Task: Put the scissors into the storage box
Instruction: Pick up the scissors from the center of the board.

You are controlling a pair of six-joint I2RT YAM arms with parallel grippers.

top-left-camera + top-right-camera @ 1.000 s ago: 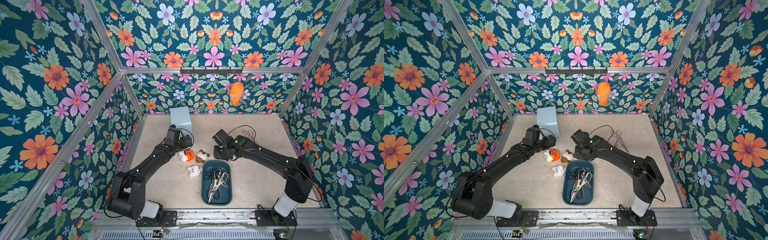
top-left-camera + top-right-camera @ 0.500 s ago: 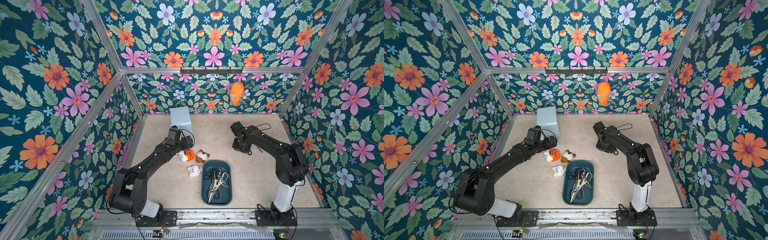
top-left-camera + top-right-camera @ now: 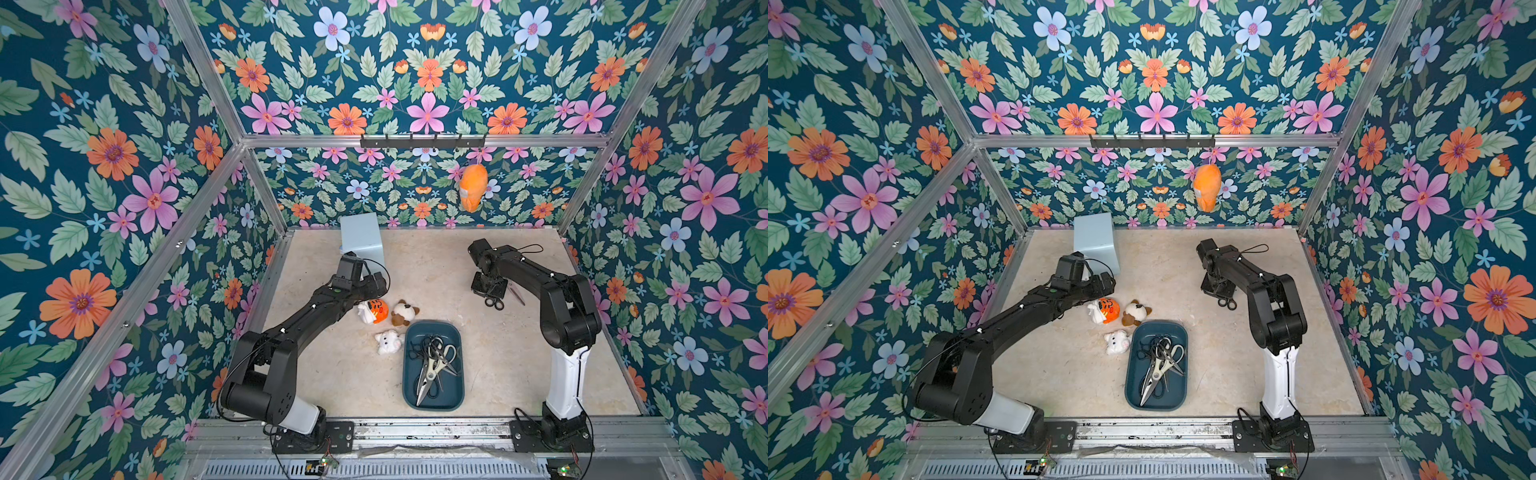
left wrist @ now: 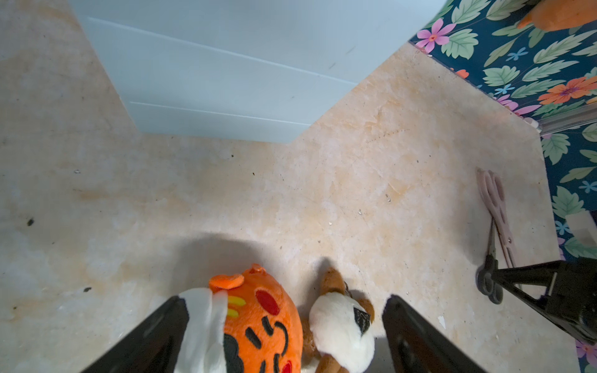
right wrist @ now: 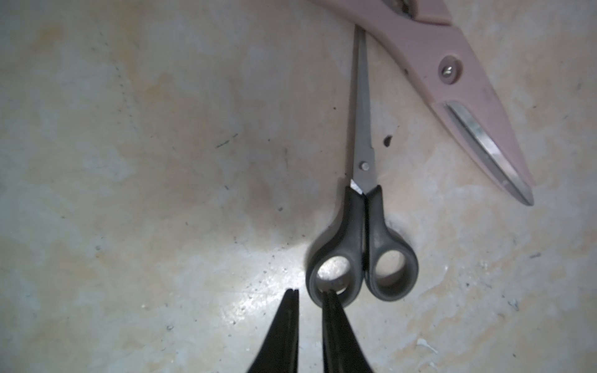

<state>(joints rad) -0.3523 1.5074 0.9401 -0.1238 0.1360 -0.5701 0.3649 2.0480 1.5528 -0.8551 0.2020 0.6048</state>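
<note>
The right gripper [image 5: 310, 292], earlier near the storage box [image 3: 451, 395], now sits well apart from it, jaws poised at a handle loop of the black-handled scissors [image 5: 363, 226] lying beside the pink scissors [image 5: 452, 71]; left gripper [image 4: 284, 297] stays spread, empty.

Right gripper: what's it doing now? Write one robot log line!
right gripper: jaws narrow, astride handle loop of black-handled metal scissors | flat on beige table | grip: unclear | teal plastic storage tray: scissors pile inside

Robot-lab test cell here: floral-print panels [image 3: 415, 83] on aluminium framing [image 3: 424, 140] wall off the tabletop [image 3: 415, 266] behind the right claw [image 3: 489, 294].
</note>
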